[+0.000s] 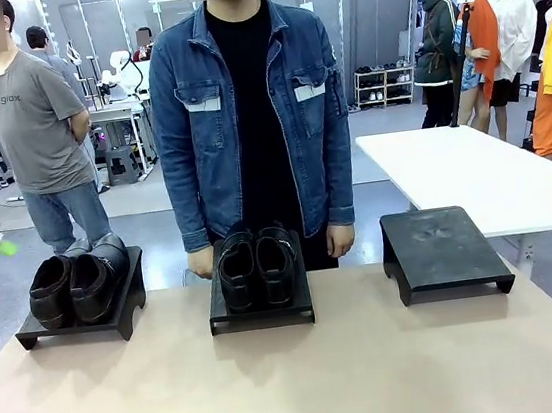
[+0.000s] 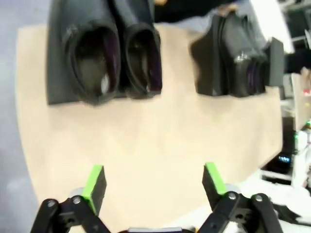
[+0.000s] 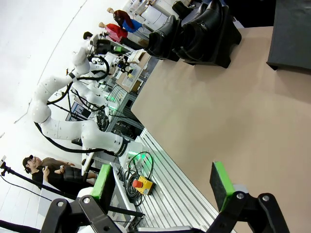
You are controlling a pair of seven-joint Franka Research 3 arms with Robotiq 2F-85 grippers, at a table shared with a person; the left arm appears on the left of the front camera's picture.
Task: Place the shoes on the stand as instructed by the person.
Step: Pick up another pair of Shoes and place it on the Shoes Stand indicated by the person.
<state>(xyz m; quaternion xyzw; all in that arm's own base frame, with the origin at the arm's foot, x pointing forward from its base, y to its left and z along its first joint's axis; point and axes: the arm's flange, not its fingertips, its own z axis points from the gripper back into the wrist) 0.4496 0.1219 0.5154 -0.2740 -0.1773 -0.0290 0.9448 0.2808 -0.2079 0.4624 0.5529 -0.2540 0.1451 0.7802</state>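
So the beige tabletop (image 1: 298,385) carries three low black stands in a row. At about 9 o'clock, the left stand (image 1: 119,321) holds one pair of glossy black leather dress shoes (image 1: 76,283), sitting side by side with toes pointing away from the robot. The middle stand (image 1: 261,314) at 12 o'clock holds the second glossy black pair (image 1: 256,266), heels facing the robot. Over at 3 o'clock is the right stand (image 1: 442,246), its top bare. The person in the blue denim jacket (image 1: 250,119) stands right behind the middle stand, hands hanging at the table's far edge. The left gripper (image 2: 153,182) hangs above the tabletop with its green-padded fingers spread wide, holding nothing. The right gripper (image 3: 163,182) is likewise wide and carrying nothing, near the table's edge.
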